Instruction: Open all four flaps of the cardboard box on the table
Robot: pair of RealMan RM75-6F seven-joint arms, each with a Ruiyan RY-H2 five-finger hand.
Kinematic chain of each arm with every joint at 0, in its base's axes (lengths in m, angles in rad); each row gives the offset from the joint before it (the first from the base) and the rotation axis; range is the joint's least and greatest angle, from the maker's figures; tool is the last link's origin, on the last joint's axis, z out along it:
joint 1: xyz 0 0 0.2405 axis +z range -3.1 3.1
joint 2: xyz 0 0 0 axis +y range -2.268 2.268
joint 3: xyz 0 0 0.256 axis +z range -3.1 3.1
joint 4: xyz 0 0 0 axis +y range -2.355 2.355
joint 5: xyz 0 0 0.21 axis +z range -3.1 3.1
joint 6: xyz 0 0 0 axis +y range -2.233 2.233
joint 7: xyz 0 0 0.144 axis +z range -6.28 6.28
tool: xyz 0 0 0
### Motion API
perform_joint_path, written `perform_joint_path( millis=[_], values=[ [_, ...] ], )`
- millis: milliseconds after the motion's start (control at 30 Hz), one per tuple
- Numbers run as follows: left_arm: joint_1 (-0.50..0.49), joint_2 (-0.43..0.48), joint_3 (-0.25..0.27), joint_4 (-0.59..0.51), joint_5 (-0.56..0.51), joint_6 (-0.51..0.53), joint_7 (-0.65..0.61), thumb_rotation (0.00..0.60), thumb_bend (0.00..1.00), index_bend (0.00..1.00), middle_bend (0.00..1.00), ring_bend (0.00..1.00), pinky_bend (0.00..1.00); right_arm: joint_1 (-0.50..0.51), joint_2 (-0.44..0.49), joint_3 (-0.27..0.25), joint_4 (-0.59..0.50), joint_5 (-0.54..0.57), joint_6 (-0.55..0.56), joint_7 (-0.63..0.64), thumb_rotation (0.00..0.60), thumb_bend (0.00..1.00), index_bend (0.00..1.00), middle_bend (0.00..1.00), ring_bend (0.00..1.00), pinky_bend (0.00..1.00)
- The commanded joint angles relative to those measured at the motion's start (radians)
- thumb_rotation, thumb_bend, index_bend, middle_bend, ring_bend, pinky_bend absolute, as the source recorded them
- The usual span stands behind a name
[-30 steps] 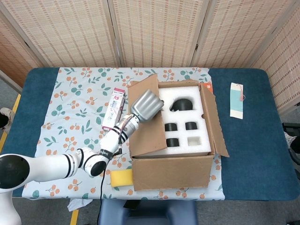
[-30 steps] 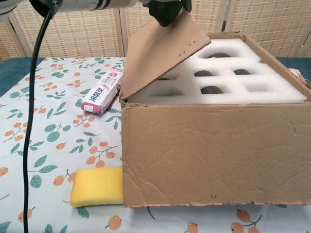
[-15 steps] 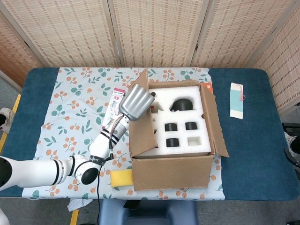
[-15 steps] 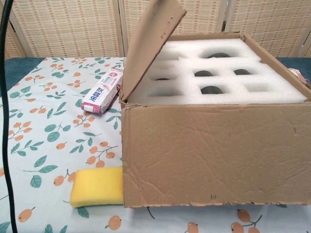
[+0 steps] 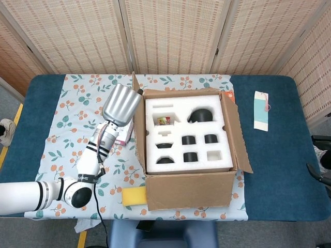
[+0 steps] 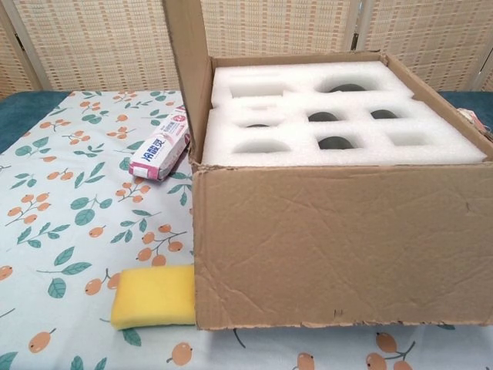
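From the head view, the cardboard box [image 5: 189, 155] sits near the front edge of the table [image 5: 274, 170], on the flowered cloth [image 5: 77, 108]. The left flap [image 5: 138, 124] stands almost upright, the right flap [image 5: 239, 135] leans outward, and the front flap hangs down the near side. Inside lies a white foam insert [image 5: 176, 139] with dark round pockets and a small colourful item in a back-left recess. The left hand [image 5: 122, 103] is up against the outer face of the left flap, seen from its back; whether its fingers are open or curled on the flap's edge cannot be told from here. The right hand's fingertips just show at the far right edge. A pink-and-white packet [image 5: 123, 138] peeks out beside the arm, a yellow sponge [image 5: 133, 196] lies at the box's front-left corner, and a teal-and-white card [image 5: 261, 110] rests well apart on the right of the table. Behind the table stands a woven folding screen [image 5: 170, 36]; a strip of grey floor [image 5: 13, 111] shows on the left.

From the chest view, the box [image 6: 339, 239] fills the middle and right of the frame, its left flap [image 6: 189, 69] rising out of the top edge. The foam insert [image 6: 339, 123] sits flush under the rim. The packet [image 6: 162, 146] lies on the cloth [image 6: 69, 208] just left of the box, the sponge [image 6: 152, 295] touching its front-left corner. The screen [image 6: 100, 42] runs across the back. No hand shows here.
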Motion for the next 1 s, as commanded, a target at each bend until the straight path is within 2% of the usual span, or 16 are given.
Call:
perform_joint_path(
  millis=[33,333,433,533,767,900,1000],
  values=[
    [0.034,0.025,-0.004,-0.003,-0.028,0.013,-0.013,0.600,1.00,0.50,1.00,0.94,0.78,0.001,0.000,0.000,-0.001,-0.001,0.000,-0.004,0.478,0.35,0.32,0.00,0.00,0.00],
    [0.148,0.087,0.004,0.009,-0.053,0.037,-0.080,0.600,1.00,0.50,1.00,0.93,0.78,0.008,-0.003,-0.003,-0.005,0.000,-0.009,-0.021,0.478,0.35,0.32,0.00,0.00,0.00],
    [0.199,0.117,0.010,-0.016,-0.015,0.047,-0.139,0.600,1.00,0.47,1.00,0.89,0.77,0.010,-0.005,0.000,-0.005,0.009,-0.016,-0.038,0.481,0.35,0.32,0.00,0.00,0.00],
    [0.285,0.158,0.032,-0.068,0.094,0.056,-0.263,0.600,1.00,0.40,0.96,0.80,0.66,0.012,-0.008,0.004,-0.009,0.021,-0.027,-0.075,0.480,0.35,0.32,0.00,0.00,0.00],
    [0.517,0.192,0.171,-0.130,0.445,0.177,-0.477,0.600,1.00,0.20,0.65,0.52,0.41,0.014,-0.007,-0.012,-0.051,0.010,-0.044,-0.172,0.482,0.35,0.29,0.00,0.00,0.00],
    [0.661,0.210,0.253,-0.108,0.582,0.265,-0.579,0.600,0.91,0.12,0.44,0.32,0.25,0.018,-0.006,-0.028,-0.076,-0.004,-0.061,-0.225,0.484,0.35,0.26,0.00,0.00,0.00],
    [0.781,0.199,0.304,-0.050,0.662,0.340,-0.685,0.600,0.83,0.11,0.33,0.22,0.21,0.023,-0.017,-0.033,-0.097,-0.010,-0.069,-0.310,0.483,0.35,0.25,0.00,0.00,0.00]
  ],
)
